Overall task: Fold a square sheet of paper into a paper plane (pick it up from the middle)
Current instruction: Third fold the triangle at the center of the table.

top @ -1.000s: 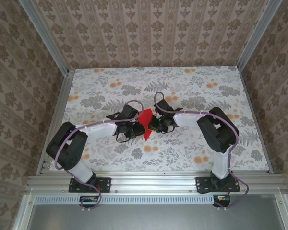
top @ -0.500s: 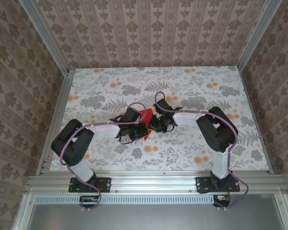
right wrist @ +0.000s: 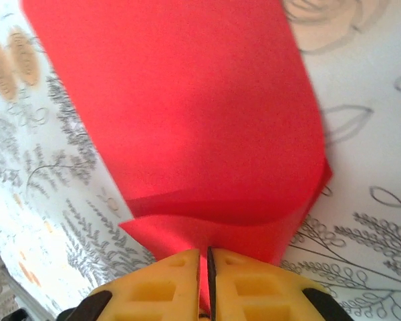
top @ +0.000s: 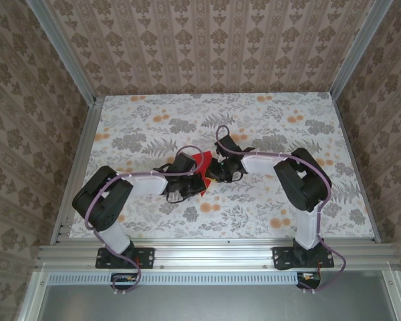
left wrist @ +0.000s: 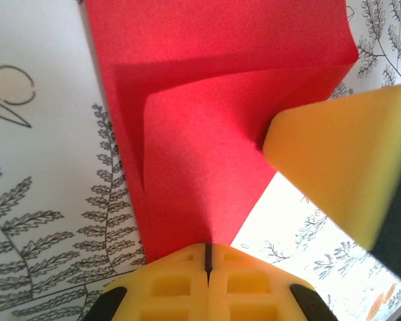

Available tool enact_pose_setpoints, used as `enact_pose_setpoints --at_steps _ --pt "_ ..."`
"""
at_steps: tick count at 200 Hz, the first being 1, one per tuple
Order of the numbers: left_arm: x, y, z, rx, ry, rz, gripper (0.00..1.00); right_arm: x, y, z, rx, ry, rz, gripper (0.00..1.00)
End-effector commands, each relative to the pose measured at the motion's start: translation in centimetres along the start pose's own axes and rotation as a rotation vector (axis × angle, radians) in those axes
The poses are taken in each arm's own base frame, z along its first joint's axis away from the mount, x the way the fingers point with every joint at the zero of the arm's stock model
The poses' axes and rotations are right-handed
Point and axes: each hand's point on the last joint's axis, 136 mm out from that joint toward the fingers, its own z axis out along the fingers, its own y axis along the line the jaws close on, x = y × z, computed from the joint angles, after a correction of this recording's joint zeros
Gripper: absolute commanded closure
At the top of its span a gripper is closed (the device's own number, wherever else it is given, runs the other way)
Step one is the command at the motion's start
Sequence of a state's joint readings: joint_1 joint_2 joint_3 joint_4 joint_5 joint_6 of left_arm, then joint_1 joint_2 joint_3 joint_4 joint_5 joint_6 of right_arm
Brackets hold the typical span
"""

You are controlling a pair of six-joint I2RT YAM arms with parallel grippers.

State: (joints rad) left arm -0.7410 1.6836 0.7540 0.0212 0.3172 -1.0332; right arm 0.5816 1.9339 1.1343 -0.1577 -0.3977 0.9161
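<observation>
An aluminium rail [top: 214, 254] runs along the near edge of the counter [top: 274, 120], and both arms rise from it. The left arm [top: 103, 200] and the right arm [top: 301, 180] bend inward, so their wrists meet near the middle of the floral surface.

In the overhead view, the left tool [top: 198, 180] and the right tool [top: 212, 175] sit just beside each other. The red sheet of paper [top: 202, 160] is between them, mostly covered by the two wrists.

In the left wrist view, the left tool [left wrist: 207, 251] is clamped tight, its yellow fingers [left wrist: 167, 281] pressed together on the near edge of the sheet of paper [left wrist: 207, 134]. The sheet is folded over on itself with a diagonal crease. One yellow finger of the right tool [left wrist: 341, 160] touches its right side.

In the right wrist view, the right tool [right wrist: 205, 257] is still slightly open at the sheet of paper [right wrist: 187, 114], its fingers around a doubled, curled-over edge. The rest of the sheet stretches away over the counter [right wrist: 374, 134].

Patterned walls [top: 207, 40] enclose the counter on the far side and on both flanks.
</observation>
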Motion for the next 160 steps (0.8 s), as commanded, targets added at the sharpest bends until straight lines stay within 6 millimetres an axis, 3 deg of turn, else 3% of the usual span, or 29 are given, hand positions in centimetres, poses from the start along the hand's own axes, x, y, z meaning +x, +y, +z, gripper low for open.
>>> enact_pose_setpoints --at_steps 1,21,53,97,160 --pt "3.1 7.1 0.4 -0.244 0.069 -0.084 1.0 -1.0 4.5 -3.1 -0.139 -0.049 -0.159 0.86" --pt "3.3 7.3 0.6 -0.25 0.073 -0.082 1.0 -0.3 4.1 -3.4 -0.148 -0.047 -0.204 0.89" --pt "3.5 7.7 0.7 -0.258 0.076 -0.088 1.0 0.9 1.8 -2.1 -0.123 -0.015 -0.212 0.95" --pt "3.8 7.8 0.7 -0.262 0.081 -0.094 1.0 1.5 0.3 -0.3 -0.099 0.035 -0.24 0.97" --pt "4.7 8.6 0.4 -0.292 0.11 -0.088 1.0 -1.0 -1.7 0.7 -0.062 0.026 -0.215 0.98"
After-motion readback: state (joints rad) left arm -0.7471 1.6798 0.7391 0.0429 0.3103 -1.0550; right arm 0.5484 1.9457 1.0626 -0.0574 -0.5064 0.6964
